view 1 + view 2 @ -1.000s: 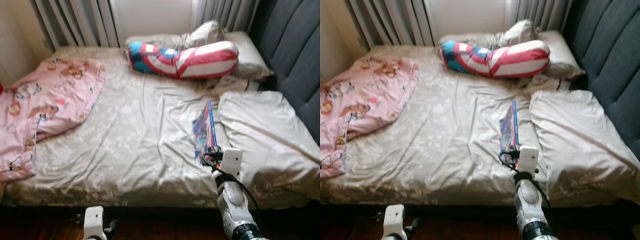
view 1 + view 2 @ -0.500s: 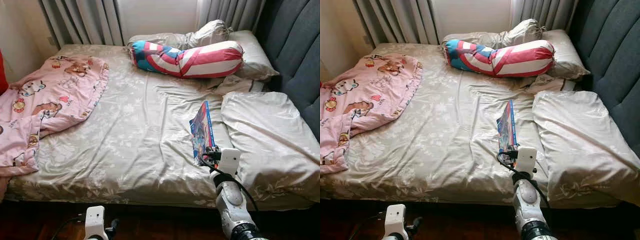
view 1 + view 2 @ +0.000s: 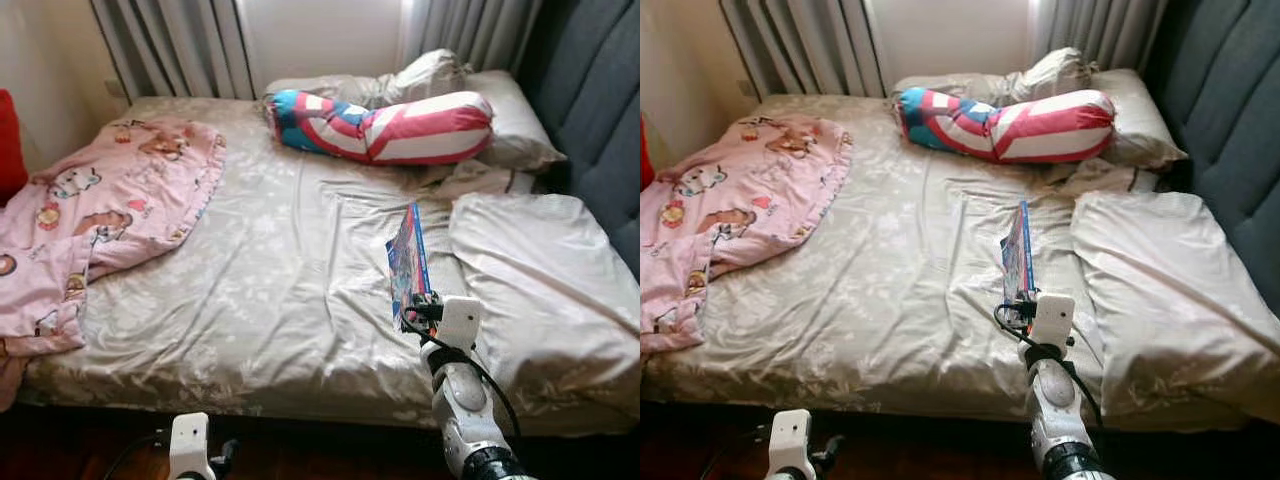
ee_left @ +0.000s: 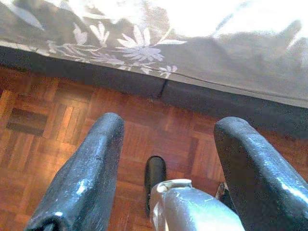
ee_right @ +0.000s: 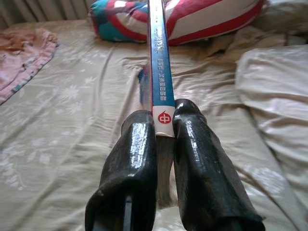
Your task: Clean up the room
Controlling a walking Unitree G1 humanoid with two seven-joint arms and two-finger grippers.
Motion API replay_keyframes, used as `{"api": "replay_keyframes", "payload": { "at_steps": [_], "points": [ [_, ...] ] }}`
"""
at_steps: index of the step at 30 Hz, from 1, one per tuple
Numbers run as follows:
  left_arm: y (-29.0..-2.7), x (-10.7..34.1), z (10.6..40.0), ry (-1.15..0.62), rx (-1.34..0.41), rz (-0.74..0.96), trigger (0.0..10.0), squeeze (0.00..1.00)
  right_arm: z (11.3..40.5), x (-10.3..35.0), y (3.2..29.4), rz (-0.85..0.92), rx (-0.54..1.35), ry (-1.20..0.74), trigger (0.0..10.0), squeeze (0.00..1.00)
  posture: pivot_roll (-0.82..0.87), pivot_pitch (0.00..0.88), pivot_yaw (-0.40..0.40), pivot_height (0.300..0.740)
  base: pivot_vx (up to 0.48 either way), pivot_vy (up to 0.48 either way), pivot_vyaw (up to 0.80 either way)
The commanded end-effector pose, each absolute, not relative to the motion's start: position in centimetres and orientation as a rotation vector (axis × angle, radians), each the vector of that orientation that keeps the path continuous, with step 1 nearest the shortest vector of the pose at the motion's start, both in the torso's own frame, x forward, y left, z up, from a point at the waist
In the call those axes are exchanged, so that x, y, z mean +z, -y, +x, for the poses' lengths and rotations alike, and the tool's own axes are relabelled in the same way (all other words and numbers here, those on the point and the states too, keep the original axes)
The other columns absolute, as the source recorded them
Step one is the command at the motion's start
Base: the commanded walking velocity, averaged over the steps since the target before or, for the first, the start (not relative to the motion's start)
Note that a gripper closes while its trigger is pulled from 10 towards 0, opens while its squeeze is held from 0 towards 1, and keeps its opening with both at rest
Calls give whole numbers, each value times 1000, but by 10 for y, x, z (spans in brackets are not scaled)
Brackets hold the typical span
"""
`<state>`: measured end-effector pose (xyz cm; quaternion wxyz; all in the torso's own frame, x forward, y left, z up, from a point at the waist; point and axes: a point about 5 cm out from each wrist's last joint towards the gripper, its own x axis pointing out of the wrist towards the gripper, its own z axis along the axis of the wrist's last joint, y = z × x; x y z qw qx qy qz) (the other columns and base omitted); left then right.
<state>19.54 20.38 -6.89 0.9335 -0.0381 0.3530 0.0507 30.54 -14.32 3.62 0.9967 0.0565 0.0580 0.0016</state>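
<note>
A thin book with a blue spine and a colourful cover stands on edge above the beige bed sheet, beside a white pillow. My right gripper is shut on the book's near end; both black fingers press its spine. My right arm reaches up from the bed's near edge. My left gripper hangs low and open over the parquet floor, by the near side of the bed. A pink cartoon blanket lies crumpled on the bed's left side.
A red, white and blue bolster and beige pillows lie along the far side of the bed. A dark padded headboard runs along the right. Grey curtains hang behind. Something red stands at the left edge.
The camera has shifted a little, so the whole scene has slid. My right gripper keeps its hold on the book in about the same place. The left arm is unchanged.
</note>
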Motion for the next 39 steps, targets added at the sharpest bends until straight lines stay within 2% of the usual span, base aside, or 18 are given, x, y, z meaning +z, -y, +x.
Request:
{"api": "replay_keyframes", "payload": {
  "at_steps": [1,9,39],
  "points": [
    [-207,-70,193,-731,120,-86,10000,0,313,50,142,113,9,-45,10000,0,122,69,-17,738,274,0,0],
    [-207,-70,192,-735,120,-85,10000,0,313,50,142,112,4,-48,10000,0,123,69,-17,738,270,0,0],
    [-208,-72,189,-746,118,-72,10000,0,311,47,141,111,10,-62,10000,0,125,71,-15,738,0,0,0]
  ]
}}
